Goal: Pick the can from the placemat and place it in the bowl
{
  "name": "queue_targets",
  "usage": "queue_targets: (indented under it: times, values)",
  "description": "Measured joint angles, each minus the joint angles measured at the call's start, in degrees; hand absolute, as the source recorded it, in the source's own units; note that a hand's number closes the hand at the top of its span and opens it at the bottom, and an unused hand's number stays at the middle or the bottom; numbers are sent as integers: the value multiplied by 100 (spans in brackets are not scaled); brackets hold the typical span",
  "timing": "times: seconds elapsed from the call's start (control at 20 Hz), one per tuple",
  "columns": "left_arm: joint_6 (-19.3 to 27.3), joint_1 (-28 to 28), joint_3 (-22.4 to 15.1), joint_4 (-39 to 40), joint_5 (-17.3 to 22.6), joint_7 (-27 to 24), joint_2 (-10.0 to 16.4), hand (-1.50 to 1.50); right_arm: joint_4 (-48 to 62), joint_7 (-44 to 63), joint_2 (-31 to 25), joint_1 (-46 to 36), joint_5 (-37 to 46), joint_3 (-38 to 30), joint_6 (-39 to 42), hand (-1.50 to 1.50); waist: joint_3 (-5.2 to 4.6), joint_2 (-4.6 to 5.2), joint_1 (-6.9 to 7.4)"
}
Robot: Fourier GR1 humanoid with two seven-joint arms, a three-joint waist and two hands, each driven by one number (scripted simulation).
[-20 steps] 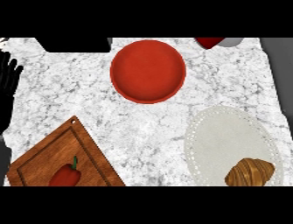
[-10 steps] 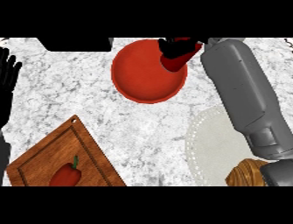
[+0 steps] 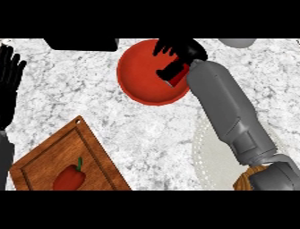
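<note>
The right hand was opening, with its fingers stretched out away from the can. The can was over the right part of the red bowl. Half a second before, this hand was only at the far right rim of the bowl, and one second before, the arm was along the right edge of the view. So the can had travelled from the far edge of the bench to a place over the inside of the bowl.

The placemat, partly under the grey forearm, still carried the croissant. In my judgement the carrying was finished, and the releasing had begun. I could not tell whether the can already touched the bottom of the bowl.

The left hand rested open at the left edge with its fingers up, the same as before. The cutting board with the red pepper had not moved.
</note>
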Motion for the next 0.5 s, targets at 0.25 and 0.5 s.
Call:
queue_targets:
  times: [0.25, 0.5]
  values:
    - [9, -29, -46, 41, -30, -38, -59, 0, 356, -484, 83, -26, -609, -497, -374, -150, 3, 22, 40]
    - [-6, -21, -40, 46, -36, -49, -51, 0, 404, -1059, 19, 8, -1084, -997, -1099, -150, 4, 27, 54]
